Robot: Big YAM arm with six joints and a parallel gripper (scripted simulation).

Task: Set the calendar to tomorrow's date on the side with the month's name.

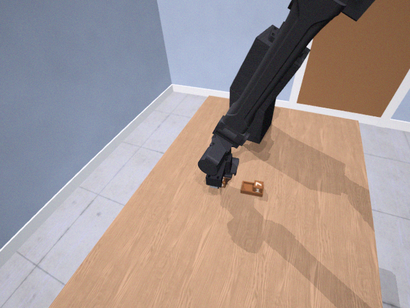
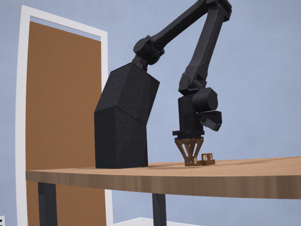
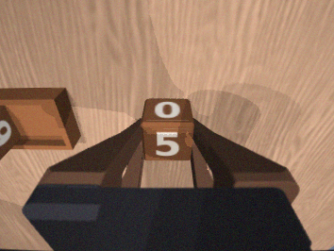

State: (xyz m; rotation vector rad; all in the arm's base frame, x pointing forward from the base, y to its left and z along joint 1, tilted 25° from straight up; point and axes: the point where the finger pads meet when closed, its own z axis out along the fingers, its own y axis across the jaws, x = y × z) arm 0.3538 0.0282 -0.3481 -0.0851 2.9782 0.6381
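Fingers: closed on the loose cube, gripping it from two opposite sides; the fingers point(image 1: 223, 183) point(image 2: 191, 161) point down, their tips low at the table point(image 1: 165, 248) point(image 2: 170, 171) point(image 3: 259, 38).
Gripped cube: the loose cube point(image 1: 223, 182) point(image 2: 195, 161) point(image 3: 167, 134) is outside the tray, near its bare end; 0 and 5 show on adjoining faces in the wrist view; mostly hidden from the top; whether its base touches the table, cannot tell.
Tray: the tray point(image 1: 246, 193) point(image 2: 205, 162) point(image 3: 69, 120) lies flat on the table, open side up.
Tray cube: the second cube point(image 1: 258, 186) point(image 2: 207, 157) point(image 3: 6, 132) stands in the tray, at the end away from the fingers; 7 on top, 1 on a side; exterior view shows 6 and 1.
Date setting: incomplete, one cube in the tray.
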